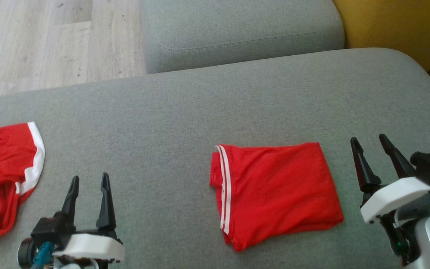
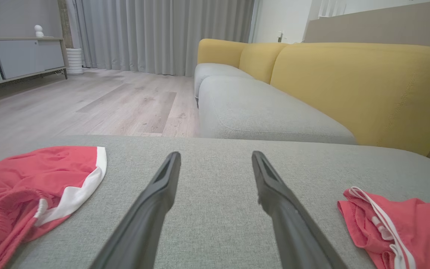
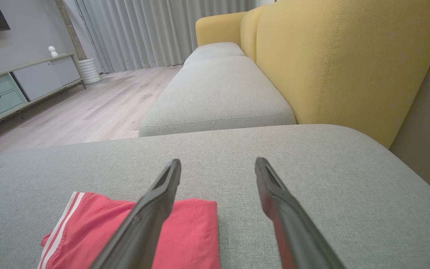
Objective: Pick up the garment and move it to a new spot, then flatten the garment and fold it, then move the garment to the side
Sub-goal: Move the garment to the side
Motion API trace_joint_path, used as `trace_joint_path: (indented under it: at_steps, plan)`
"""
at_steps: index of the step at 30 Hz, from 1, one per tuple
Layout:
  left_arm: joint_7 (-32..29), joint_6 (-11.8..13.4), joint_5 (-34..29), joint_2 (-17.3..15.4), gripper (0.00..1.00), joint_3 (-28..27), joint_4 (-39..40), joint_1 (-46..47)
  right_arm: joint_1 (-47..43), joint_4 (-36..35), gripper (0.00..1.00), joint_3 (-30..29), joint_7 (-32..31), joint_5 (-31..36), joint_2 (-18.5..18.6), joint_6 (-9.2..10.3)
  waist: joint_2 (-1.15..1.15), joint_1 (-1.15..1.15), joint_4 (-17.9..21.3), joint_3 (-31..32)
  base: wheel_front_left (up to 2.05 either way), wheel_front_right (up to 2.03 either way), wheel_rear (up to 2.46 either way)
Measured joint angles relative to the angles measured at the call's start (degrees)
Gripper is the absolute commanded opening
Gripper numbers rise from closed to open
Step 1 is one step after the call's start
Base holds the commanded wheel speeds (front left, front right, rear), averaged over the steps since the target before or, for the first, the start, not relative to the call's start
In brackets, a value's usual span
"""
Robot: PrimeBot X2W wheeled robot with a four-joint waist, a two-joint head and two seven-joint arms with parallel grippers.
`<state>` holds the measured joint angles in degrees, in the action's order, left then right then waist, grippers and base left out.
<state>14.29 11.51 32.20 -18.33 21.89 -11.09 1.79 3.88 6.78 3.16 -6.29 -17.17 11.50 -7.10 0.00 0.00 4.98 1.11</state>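
Starting with the head view: the garment [image 1: 274, 190], red with two white stripes along its left edge, is seen folded into a rough rectangle. It is laid flat on the grey seat cushion [image 1: 200, 112], right of centre. The left gripper [image 1: 90, 178] is held at the lower left, jaws spread wide, nothing between them. The right gripper [image 1: 368, 139] is held near the garment's right side but apart from it, jaws likewise wide and empty. A second red garment [image 1: 2, 175] with a white band is seen crumpled at the cushion's left edge, well apart from the folded one. A yellow backrest [image 1: 394, 26] and wood floor [image 1: 32, 45] are seen beyond.

Left wrist view: the left gripper [image 2: 215, 154] is spread over bare cushion, between the crumpled piece on its left and the garment's striped edge at lower right. Neither is touched. A cabinet [image 2: 21, 56] is seen by the far wall, drawers shut, contents hidden.

Right wrist view: the right gripper [image 3: 218, 160] is spread wide. One finger is seen crossing in front of the garment's right part, the other over bare cushion.
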Motion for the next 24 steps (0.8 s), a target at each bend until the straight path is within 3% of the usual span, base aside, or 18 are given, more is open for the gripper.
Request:
trace_joint_path:
  at_steps: [5,9,15,24]
  plan:
    - [0.0,0.0,-0.22,0.09,1.0,0.0,0.01,0.0,0.04,0.48,1.0,0.23,-0.67,-0.78,-0.01,0.0,0.0,0.0,-0.21,-0.27,0.0,0.0,0.0]
    - [0.0,0.01,-0.44,0.08,1.0,0.01,0.13,0.01,0.24,1.98,1.0,0.53,-6.69,-2.63,-0.34,0.0,0.0,0.0,-0.13,-0.69,0.0,0.0,0.0]
    - [-0.1,0.04,-0.62,0.04,1.0,0.14,1.01,0.42,2.52,7.87,1.0,2.33,-18.29,-5.97,-0.37,0.0,0.0,0.0,-0.2,-2.79,0.0,0.0,0.0]
    - [-0.6,-0.43,-1.59,0.11,1.0,0.81,1.69,5.08,11.6,19.63,1.0,5.21,-24.55,-6.53,0.03,0.0,0.0,0.02,-1.9,-6.6,0.0,0.0,0.0]
